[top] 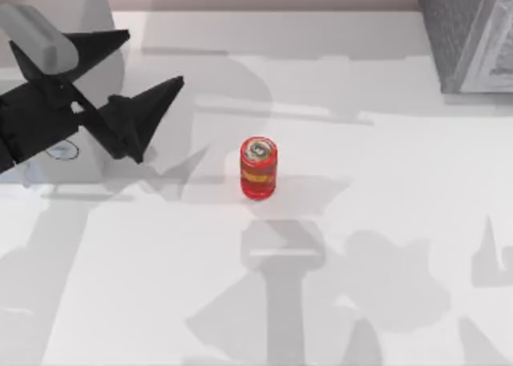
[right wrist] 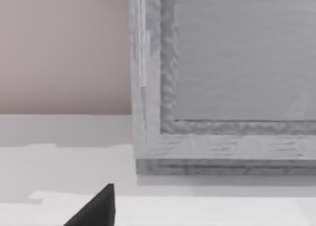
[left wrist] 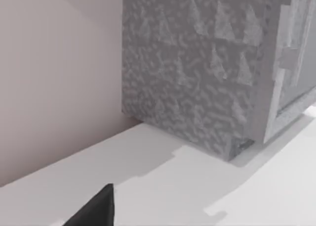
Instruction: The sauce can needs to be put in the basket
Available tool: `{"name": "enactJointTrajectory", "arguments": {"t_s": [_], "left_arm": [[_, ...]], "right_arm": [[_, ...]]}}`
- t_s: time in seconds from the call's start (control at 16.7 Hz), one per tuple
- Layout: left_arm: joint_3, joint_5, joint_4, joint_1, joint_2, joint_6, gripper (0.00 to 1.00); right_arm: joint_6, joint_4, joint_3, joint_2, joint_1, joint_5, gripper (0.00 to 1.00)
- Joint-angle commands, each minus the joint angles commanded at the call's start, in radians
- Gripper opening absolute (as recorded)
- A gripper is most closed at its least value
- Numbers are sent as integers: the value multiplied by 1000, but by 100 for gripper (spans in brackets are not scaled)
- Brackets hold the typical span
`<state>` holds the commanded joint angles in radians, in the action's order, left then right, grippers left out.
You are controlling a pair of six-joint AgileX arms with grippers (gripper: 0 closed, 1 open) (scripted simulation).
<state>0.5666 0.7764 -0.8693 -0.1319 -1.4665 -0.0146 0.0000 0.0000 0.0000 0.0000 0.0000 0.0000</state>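
The sauce can (top: pixel 258 167) stands upright near the middle of the white table, red with an orange-yellow band and a silvery round top. My left gripper (top: pixel 155 57) hovers to the can's left, open, with nothing between its black fingers (top: pixel 148 98) and well apart from the can. The basket (top: pixel 465 38) is a grey textured box at the far right corner. It also looms close in the left wrist view as the basket (left wrist: pixel 197 77), and its pale rim faces the right wrist view as the basket (right wrist: pixel 222 63). A black tip of my right gripper (right wrist: pixel 96 208) pokes into the right wrist view.
A pale block (top: pixel 76 154) with a small blue ring mark sits under my left arm at the left edge. A beige wall (left wrist: pixel 54 77) runs along the table's far side. Arm shadows cross the white table (top: pixel 385 174) between can and basket.
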Motion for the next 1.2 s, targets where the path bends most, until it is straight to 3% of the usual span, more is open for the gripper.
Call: {"name": "enactJointTrajectory", "arguments": {"t_s": [0.36,0.66,0.9,1.2], "left_arm": [[224,297,-341,-31,-579,34,100],[360,474,-546,-41,-925,64,100],[410,539,-620,-29,-1048,77,100],[407,540,-621,-32,-1051,77,100]], "right_arm": [[0,0,0,0,0,0,100],[0,0,0,0,0,0,100],[0,0,0,0,0,0,100],[0,0,0,0,0,0,100]]}}
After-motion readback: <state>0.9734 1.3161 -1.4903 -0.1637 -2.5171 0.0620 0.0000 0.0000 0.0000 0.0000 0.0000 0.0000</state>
